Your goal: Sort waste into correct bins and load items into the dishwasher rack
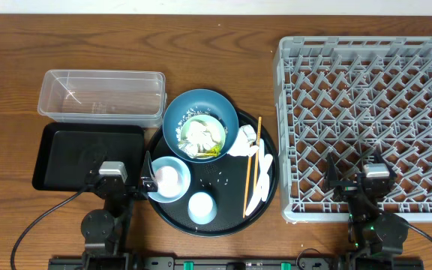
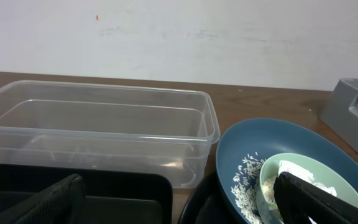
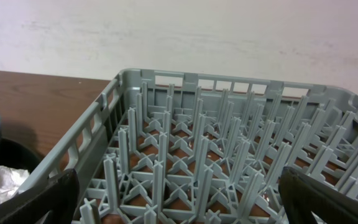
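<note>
Overhead, left fingers gape empty beside the small light-blue bowl, right fingers likewise over the dishwasher rack.

Even bright light — soft shadows, faint glare on clear tub.

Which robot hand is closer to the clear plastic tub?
Left. The left gripper sits over the black tray just beside the clear tub; the right gripper is far off at the rack.

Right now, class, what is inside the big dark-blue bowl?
Loose rice grains lie on the dark-blue bowl's wall. A smaller pale bowl inside it holds crumpled white napkins and a yellow-green wrapper. Whatever lies under the napkins is covered.
</note>
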